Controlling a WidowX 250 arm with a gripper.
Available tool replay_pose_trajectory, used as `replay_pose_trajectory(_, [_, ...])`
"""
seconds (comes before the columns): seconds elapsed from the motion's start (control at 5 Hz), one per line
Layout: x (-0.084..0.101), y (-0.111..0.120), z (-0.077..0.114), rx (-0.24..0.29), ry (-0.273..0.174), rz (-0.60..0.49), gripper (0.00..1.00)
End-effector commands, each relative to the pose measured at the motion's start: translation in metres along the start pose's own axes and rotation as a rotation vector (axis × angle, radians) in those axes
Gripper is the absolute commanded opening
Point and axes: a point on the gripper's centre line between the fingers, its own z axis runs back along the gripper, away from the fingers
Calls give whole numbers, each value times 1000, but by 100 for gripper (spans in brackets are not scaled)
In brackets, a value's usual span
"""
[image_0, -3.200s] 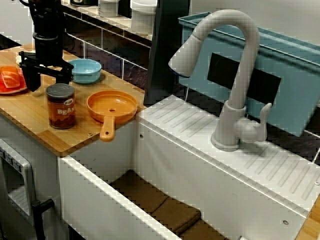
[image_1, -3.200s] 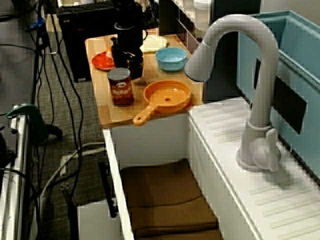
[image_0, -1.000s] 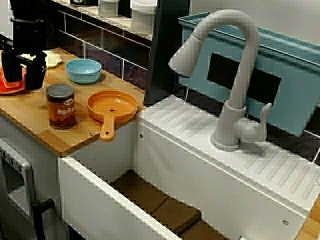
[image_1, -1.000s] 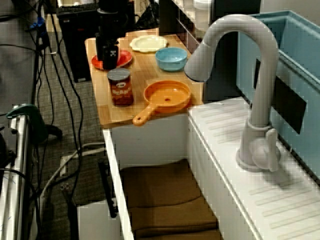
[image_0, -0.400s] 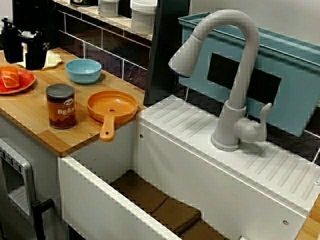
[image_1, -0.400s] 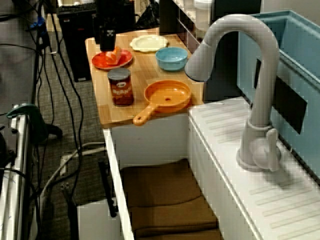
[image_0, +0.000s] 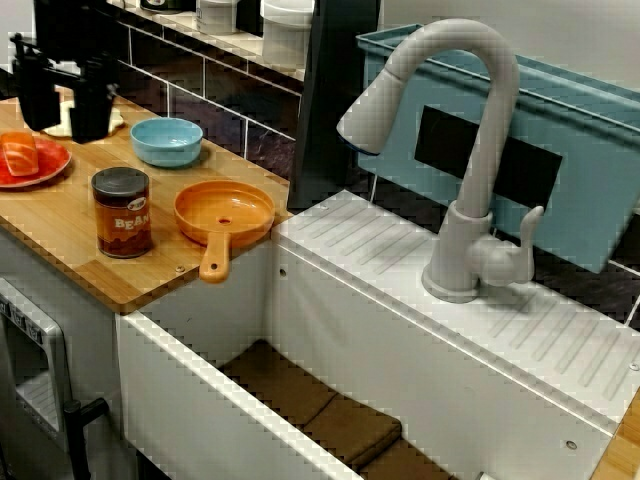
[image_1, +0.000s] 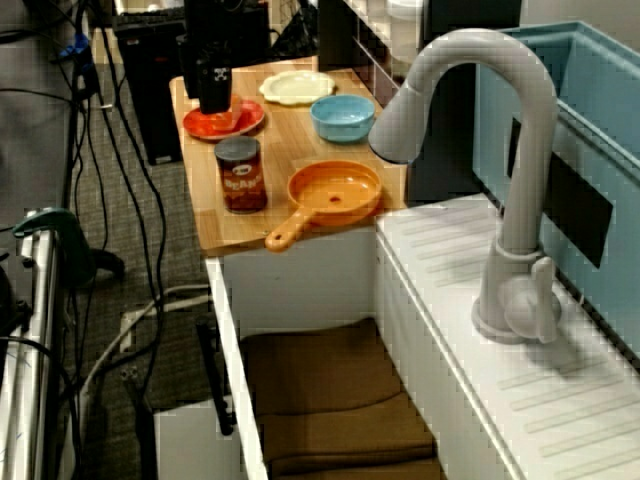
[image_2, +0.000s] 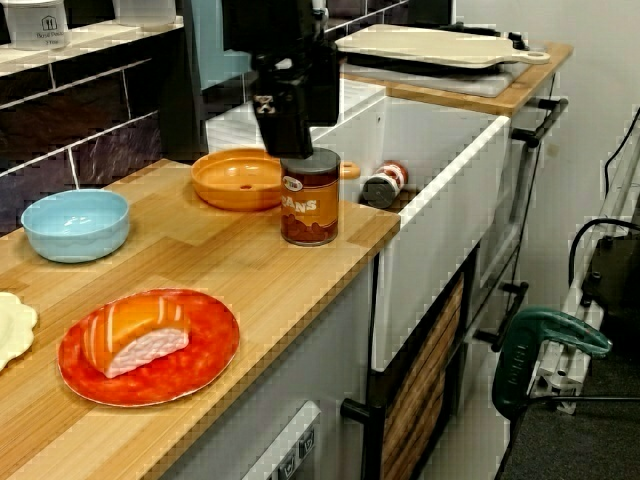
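My black gripper hangs open and empty above the left end of the wooden counter. Its two fingers stand apart with nothing between them. Just below and to its left is a red plate with a piece of salmon sushi on it. In the view along the sink the gripper is over the red plate. From the counter's end, the gripper overlaps the top of a beans can.
The beans can, an orange pan and a blue bowl stand on the counter. A pale yellow plate lies at the back. To the right are the white sink and its tall faucet. A small bottle lies in the sink.
The gripper left its low spot beside the can, moved left over the red plate, then rose. Since 0.4 s ago it has shifted slightly right. The objects stayed put.
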Motion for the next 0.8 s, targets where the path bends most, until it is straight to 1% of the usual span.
replay_pose_trajectory(0.0, [-6,-47,5,44,-152,-35,100])
replay_pose_trajectory(0.2, [-9,-68,0,64,-213,-36,100])
replay_pose_trajectory(0.4, [-9,-85,-10,88,-227,-51,100])
replay_pose_trajectory(0.6, [-7,-95,-21,80,-208,-51,100])
